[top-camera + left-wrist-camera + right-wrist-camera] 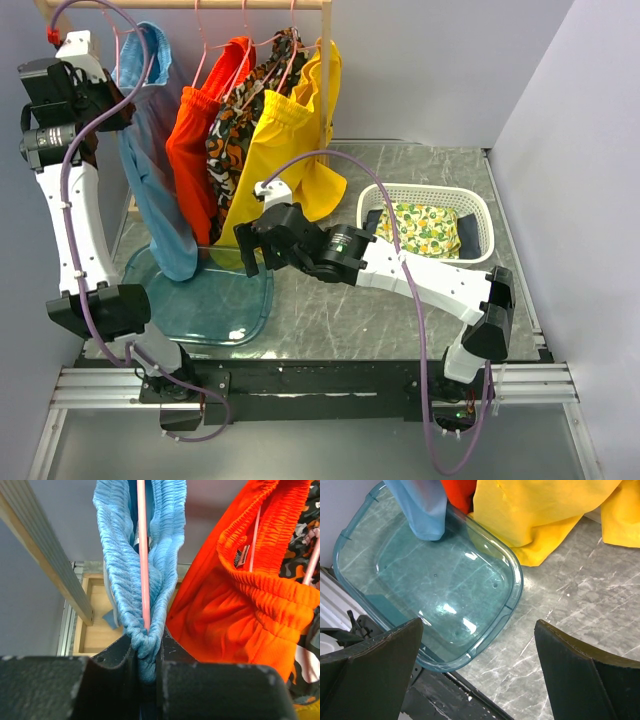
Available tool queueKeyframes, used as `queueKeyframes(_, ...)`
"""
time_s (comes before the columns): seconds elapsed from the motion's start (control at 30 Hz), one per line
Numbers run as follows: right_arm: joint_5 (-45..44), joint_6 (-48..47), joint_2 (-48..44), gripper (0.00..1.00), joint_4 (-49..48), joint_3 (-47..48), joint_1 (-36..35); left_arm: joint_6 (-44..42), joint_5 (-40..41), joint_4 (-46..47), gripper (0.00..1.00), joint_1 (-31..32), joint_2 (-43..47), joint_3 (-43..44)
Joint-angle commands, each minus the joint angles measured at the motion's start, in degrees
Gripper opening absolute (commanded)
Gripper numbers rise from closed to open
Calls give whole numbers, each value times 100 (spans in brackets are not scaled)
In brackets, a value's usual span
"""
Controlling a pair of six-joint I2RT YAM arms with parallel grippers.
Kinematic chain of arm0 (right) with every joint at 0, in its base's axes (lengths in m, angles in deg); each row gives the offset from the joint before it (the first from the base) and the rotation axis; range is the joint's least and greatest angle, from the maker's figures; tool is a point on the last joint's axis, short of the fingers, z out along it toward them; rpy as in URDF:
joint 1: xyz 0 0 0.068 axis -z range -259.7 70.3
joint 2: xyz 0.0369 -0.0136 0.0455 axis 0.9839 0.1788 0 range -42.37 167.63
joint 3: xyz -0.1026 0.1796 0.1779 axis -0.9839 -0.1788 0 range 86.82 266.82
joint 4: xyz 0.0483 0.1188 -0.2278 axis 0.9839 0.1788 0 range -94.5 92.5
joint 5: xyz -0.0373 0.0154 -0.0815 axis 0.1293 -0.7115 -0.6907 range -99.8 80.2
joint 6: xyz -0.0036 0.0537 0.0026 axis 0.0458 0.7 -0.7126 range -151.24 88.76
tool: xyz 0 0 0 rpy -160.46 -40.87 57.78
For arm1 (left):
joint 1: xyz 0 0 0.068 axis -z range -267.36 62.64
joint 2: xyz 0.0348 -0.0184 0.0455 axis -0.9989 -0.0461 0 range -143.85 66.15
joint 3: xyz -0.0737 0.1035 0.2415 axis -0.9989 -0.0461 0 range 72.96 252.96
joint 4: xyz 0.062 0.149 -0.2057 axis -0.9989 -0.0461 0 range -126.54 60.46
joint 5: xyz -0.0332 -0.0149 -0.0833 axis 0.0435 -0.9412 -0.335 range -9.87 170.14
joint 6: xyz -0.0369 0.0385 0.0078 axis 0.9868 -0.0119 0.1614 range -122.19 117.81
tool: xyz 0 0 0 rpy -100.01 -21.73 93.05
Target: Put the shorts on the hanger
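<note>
Hanging on the hanger [143,555], the shorts [122,580] are clamped at the waistband by the clenched left gripper [146,652], wire running into the fold just ahead, right gripper [480,670] released, teal tray [420,575] beneath.

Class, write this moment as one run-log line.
left claw: shut on shorts at hanger | right claw: open, empty, over teal tray | shorts: draped on hanger
</note>
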Motion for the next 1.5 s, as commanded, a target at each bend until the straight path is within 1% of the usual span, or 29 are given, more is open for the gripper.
queueKeyframes(0.0, -108, -101, -65, 100, -60, 138, 25, 107, -145, 832, 5, -40, 65, 18)
queueKeyframes(0.03, -108, -92, -74, 100, -77, 120, 25, 124, -102, 850, 6, -32, 83, -17)
queueKeyframes(0.1, -108, -92, -100, 100, -95, 94, 25, 177, 30, 920, 12, -23, 136, -114)
queueKeyframes(0.13, -117, -84, -109, 100, -112, 76, 34, 203, 257, 946, 15, -23, 179, -175)
queueKeyframes(0.17, -108, -83, -118, 100, -130, 50, 34, 273, 372, 990, 22, -31, 215, -246)
queueKeyframes(0.23, -99, -75, -144, 100, -147, 23, 25, 326, 531, 1078, 29, -31, 346, -430)
queueKeyframes(0.27, -82, -66, -161, 100, -148, -3, 25, 439, 688, 1087, 39, -31, 390, -466)
queueKeyframes(0.3, -73, -57, -196, 100, -148, -12, 25, 510, 768, 1113, 46, -31, 487, -536)
queueKeyframes(0.33, -73, -57, -223, 100, -174, -29, 34, 546, 812, 1157, 96, -31, 540, -580)
queueKeyframes(0.43, -82, -31, -363, 100, -279, -187, 34, 730, 1137, 1079, 97, -31, 759, -642)
queueKeyframes(0.47, -90, -22, -451, 100, -314, -292, 25, 922, 1269, 1035, 96, -31, 830, -659)
queueKeyframes(0.5, -91, -13, -495, 100, -349, -345, 34, 1037, 1531, 1008, 96, -31, 1022, -781)
queueKeyframes(0.57, -73, 22, -592, 100, -464, -538, 34, 1256, 1674, 965, 97, -31, 1269, -975)
queueKeyframes(0.7, 24, 57, -838, 100, -692, -846, 25, 1644, 2157, 965, 96, -31, 2181, -1843)
queueKeyframes(0.77, 50, 66, -926, 100, -780, -987, 25, 1811, 2254, 929, 96, -31, 2455, -2161)
queueKeyframes(0.8, 50, 66, -961, 100, -806, -1048, 25, 1873, 2254, 912, 97, -31, 2743, -2536)
queueKeyframes(0.87, 59, 66, -1075, 100, -947, -1233, 34, 2048, 2158, 912, 96, -31, 3052, -3004)
queueKeyframes(0.9, 59, 66, -1102, 100, -1000, -1286, 25, 2084, 2105, 999, 97, -31, 3376, -3563)
queueKeyframes(0.93, 50, 66, -1137, 100, -1052, -1382, 25, 2110, 2070, 1034, 97, -31, 3544, -3864)
queueKeyframes(0.97, 41, 66, -1181, 100, -1088, -1426, 25, 2198, 2061, 1043, 96, -23, 3685, -4407)
queueKeyframes(1.07, 50, 84, -1295, 100, -1202, -1611, 25, 2233, 2236, 991, 97, -31, 4160, -5096)
queueKeyframes(1.1, 59, 92, -1322, 100, -1237, -1664, 16, 2242, 2263, 1034, 96, -31, 4379, -5550)
queueKeyframes(1.13, 59, 84, -1348, 100, -1290, -1751, 25, 2234, 2324, 1183, 97, -23, 4486, -5781)
queueKeyframes(1.2, 76, 84, -1436, 100, -1334, -1831, 25, 2347, 2665, 1307, 96, -31, 4635, -6342)
queueKeyframes(1.3, 33, 75, -1559, 100, -1387, -1971, 25, 2488, 2720, 1535, 97, -23, 4566, -6783)
queueKeyframes(1.37, -20, 75, -1655, 100, -1431, -2068, 34, 2593, 2668, 1789, 96, -31, 4374, -6995)
queueKeyframes(1.47, -73, 57, -1735, 100, -1475, -2165, 34, 2743, 2562, 1922, 97, -31, 3996, -7092)
